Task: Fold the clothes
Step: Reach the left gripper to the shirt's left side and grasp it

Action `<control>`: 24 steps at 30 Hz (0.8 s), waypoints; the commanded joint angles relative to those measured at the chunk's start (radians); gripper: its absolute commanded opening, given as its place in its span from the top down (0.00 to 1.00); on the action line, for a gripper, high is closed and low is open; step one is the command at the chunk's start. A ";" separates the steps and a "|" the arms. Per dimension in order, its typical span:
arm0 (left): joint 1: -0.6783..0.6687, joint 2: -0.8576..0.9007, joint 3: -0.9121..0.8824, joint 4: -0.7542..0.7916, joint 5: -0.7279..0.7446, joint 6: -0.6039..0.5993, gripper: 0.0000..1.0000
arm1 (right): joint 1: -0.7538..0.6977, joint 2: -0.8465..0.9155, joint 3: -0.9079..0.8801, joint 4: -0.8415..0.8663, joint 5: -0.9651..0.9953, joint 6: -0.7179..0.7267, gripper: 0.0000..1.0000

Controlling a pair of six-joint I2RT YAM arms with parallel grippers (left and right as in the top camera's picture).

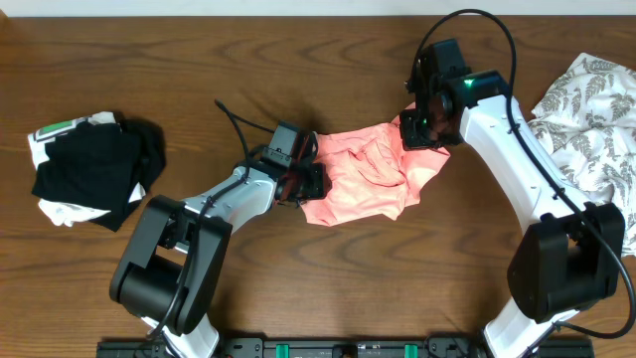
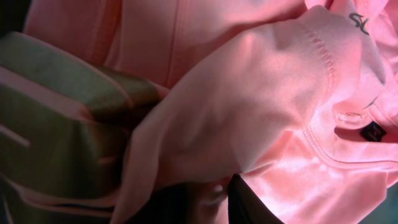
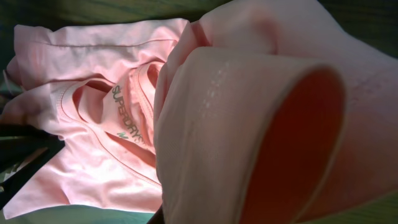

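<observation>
At far left of the desk (image 1: 298, 60), a black-and-white bundle (image 1: 94, 169) is noted, untouched. Toward centre, the left fingers (image 1: 310, 182) are seen part open at the bunched left edge of the salmon-pink T-shirt (image 1: 368, 174), which lies crumpled mid-desk. Its upper right corner is pinched in the shut right fingers (image 1: 425, 131), a sleeve opening hanging close to the wrist camera. Only the right edge is judged held so the cloth can be drawn flat before folding. At far right, a leaf-print garment (image 1: 586, 109) is left aside.
</observation>
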 commanded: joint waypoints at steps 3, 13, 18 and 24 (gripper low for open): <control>0.004 0.014 -0.003 -0.006 0.044 0.028 0.68 | 0.002 0.005 0.017 0.002 -0.008 0.024 0.99; 0.023 -0.139 -0.002 -0.061 0.044 0.070 0.64 | 0.002 0.005 0.017 0.000 -0.008 0.024 0.99; 0.032 -0.235 -0.003 -0.106 0.024 0.074 0.63 | 0.002 0.005 0.017 -0.002 -0.008 0.024 0.99; 0.032 -0.216 -0.004 -0.182 -0.051 0.073 0.63 | 0.002 0.005 0.017 -0.002 -0.008 0.023 0.99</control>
